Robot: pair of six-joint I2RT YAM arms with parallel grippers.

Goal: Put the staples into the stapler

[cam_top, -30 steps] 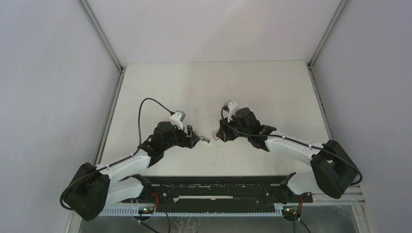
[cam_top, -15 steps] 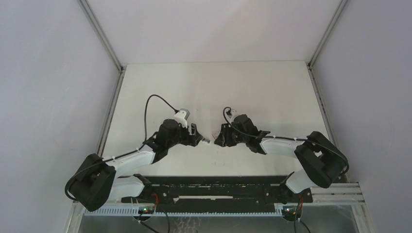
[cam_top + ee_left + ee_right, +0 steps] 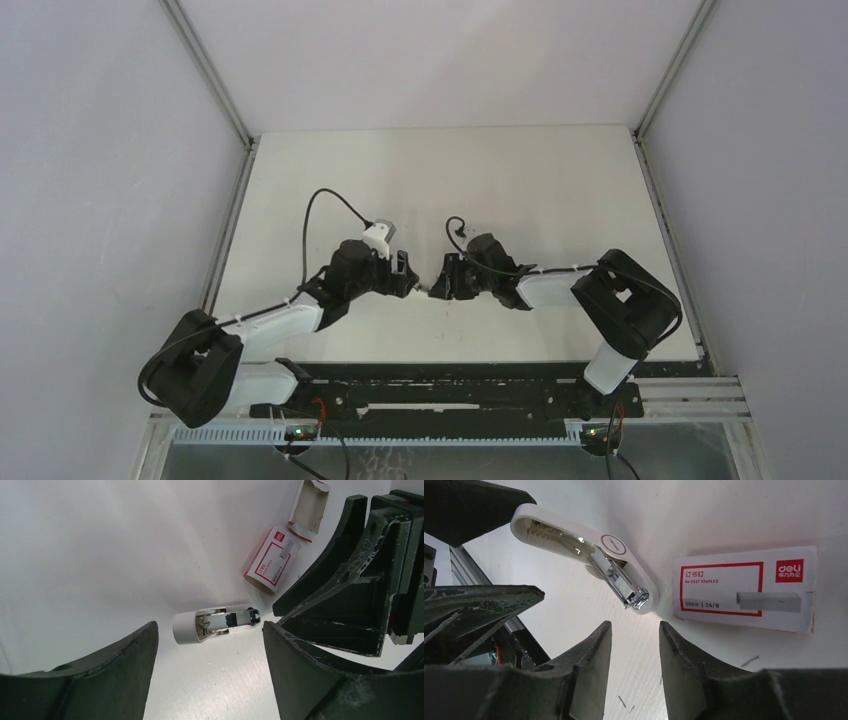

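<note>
A small white stapler (image 3: 217, 625) lies on its side on the table, its metal channel showing. It also shows in the right wrist view (image 3: 584, 555) and, barely, between the grippers in the top view (image 3: 426, 290). The red-and-white staple box (image 3: 746, 587) lies flat just beyond it (image 3: 271, 559). No staple strips show. My left gripper (image 3: 210, 636) is open and empty, its fingers either side of the stapler's near end, a little short of it. My right gripper (image 3: 635, 626) is open and empty, its tips just short of the stapler's front end.
A torn cardboard piece (image 3: 310, 505) lies past the box. A few dark marks show on the table by my right fingers. The two grippers (image 3: 405, 278) (image 3: 442, 285) nearly touch at mid table. White walls enclose the table.
Both grippers have closed in on the stapler from either side and the right one has come lower. The right arm has swung left and folded in. The stapler and box have hardly moved.
</note>
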